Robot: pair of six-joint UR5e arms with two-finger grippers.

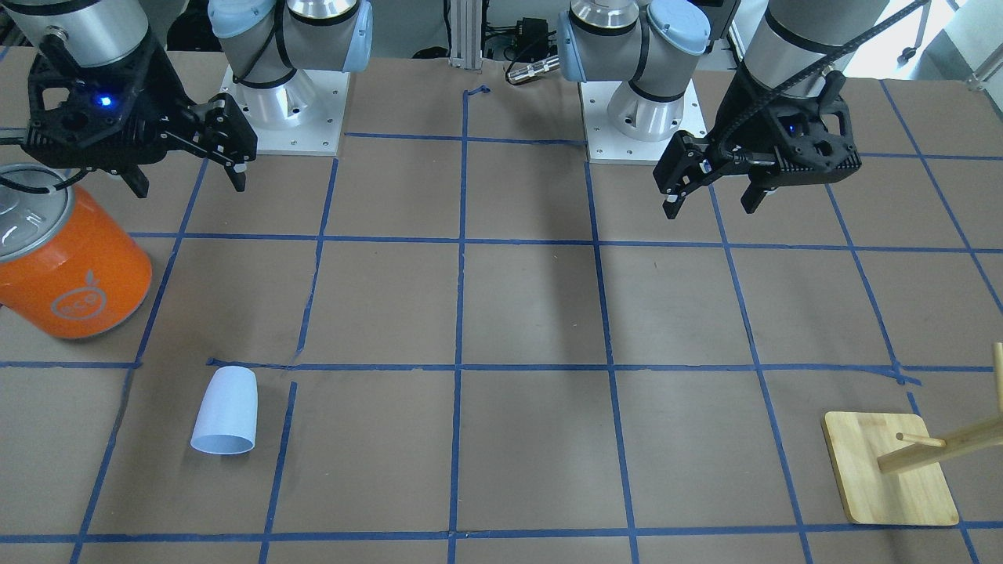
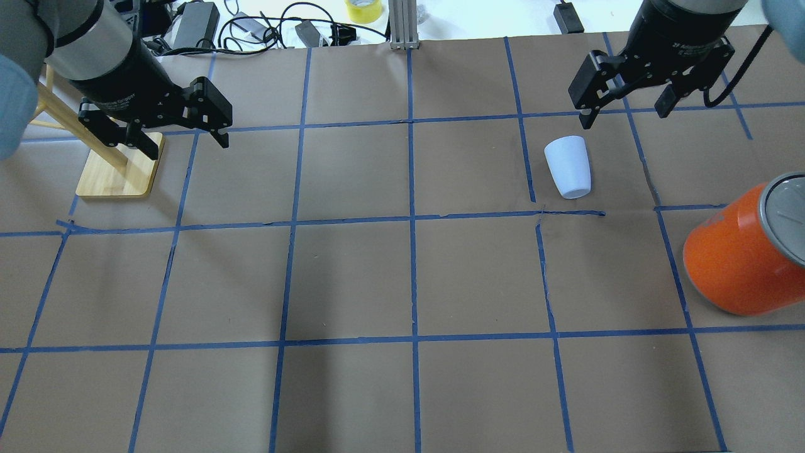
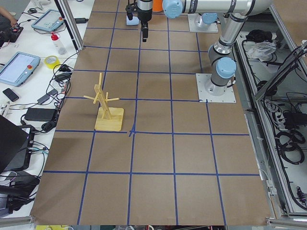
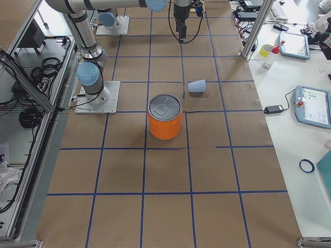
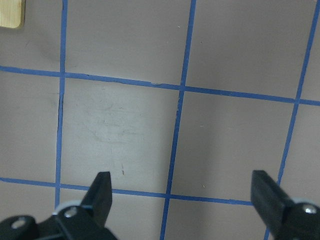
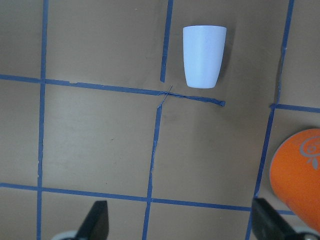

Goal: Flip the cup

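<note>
- Pale blue-white cup (image 2: 568, 167) lies on its side on the table (image 2: 352, 283) — near the orange can (image 2: 736, 264).
- Left gripper (image 2: 187, 146) and right gripper (image 2: 622, 114) — jaws apart, empty.

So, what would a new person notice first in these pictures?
The big orange can, silver on top, catches the eye first, standing on the robot's right side of the table. Near it the small pale cup lies on its side. The left gripper and the right gripper both hang open above the table.
</note>
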